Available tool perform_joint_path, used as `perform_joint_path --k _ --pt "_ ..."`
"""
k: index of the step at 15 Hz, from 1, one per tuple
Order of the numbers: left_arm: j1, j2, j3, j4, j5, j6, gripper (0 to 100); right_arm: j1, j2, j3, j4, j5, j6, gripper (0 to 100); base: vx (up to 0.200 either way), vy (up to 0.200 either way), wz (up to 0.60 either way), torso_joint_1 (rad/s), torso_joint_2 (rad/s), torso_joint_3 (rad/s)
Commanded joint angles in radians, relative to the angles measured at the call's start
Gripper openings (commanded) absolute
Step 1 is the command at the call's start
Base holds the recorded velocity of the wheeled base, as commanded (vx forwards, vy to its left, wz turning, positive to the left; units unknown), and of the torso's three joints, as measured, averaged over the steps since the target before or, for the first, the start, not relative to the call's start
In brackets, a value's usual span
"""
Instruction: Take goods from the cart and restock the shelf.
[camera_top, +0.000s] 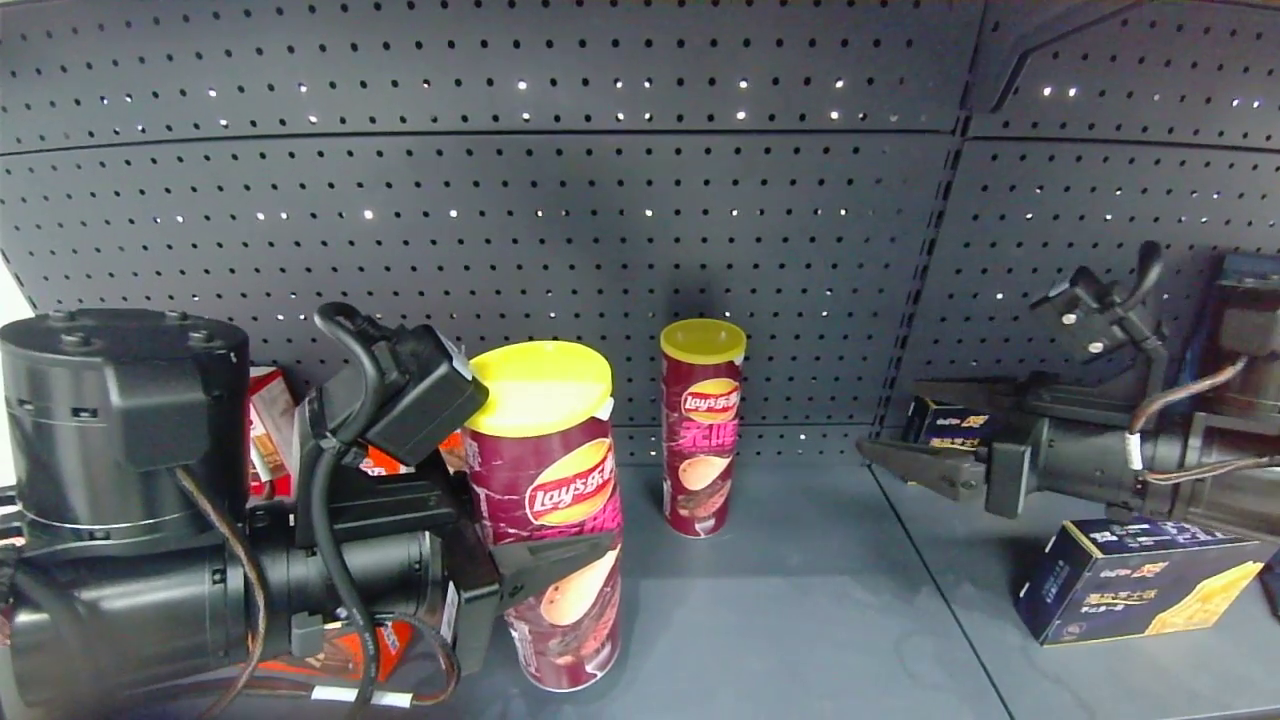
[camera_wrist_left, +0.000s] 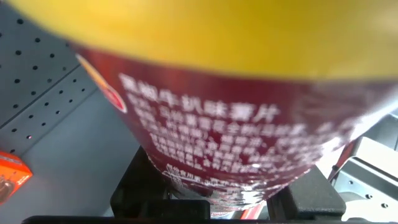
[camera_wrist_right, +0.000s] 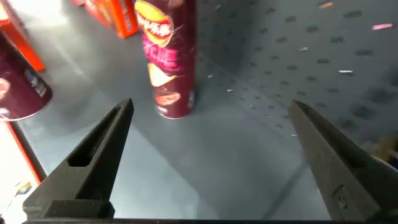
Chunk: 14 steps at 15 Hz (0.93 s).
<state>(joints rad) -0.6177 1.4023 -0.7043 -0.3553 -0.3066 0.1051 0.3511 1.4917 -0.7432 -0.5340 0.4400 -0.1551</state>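
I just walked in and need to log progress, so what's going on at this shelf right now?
The robot is restocking chips. Its left gripper is clamped around a yellow-lidded chip can, held upright at the front of the shelf; whether the base touches the shelf is unclear. A second chip can stands upright farther back, near the pegboard. The right gripper is open and empty over the shelf, near a dark blue box.

Head faces shelf (camera_top: 800, 600); right wrist shares standing can (camera_top: 702, 430).

Upright chip can (camera_wrist_right: 169, 59) beyond spread jaws
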Motion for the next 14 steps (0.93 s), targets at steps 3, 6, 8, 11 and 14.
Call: perform_joint_path --k 3,6,8,11,14 --pt "0.001 0.006 -0.004 -0.001 0.000 0.001 0 0.075 0.157 -0.094 -0.023 0.005 0.003 100 0.000 0.000 0.00 0.000 0.00 0.000" --pt "0.001 0.006 -0.006 -0.001 0.000 -0.001 0 0.085 0.286 -0.128 -0.159 0.103 0.002 100 0.000 0.000 0.00 0.000 0.00 0.000" --pt "0.003 0.006 -0.006 -0.001 0.000 -0.001 0 0.085 0.344 -0.140 -0.227 0.167 0.002 100 0.000 0.000 0.00 0.000 0.00 0.000" --pt "0.013 0.007 -0.004 -0.002 0.000 -0.001 0 0.085 0.378 -0.157 -0.239 0.204 0.000 100 0.000 0.000 0.00 0.000 0.00 0.000" --pt "0.015 0.017 -0.011 -0.005 0.000 0.001 0 0.086 0.414 -0.179 -0.253 0.227 -0.001 100 0.000 0.000 0.00 0.000 0.00 0.000"
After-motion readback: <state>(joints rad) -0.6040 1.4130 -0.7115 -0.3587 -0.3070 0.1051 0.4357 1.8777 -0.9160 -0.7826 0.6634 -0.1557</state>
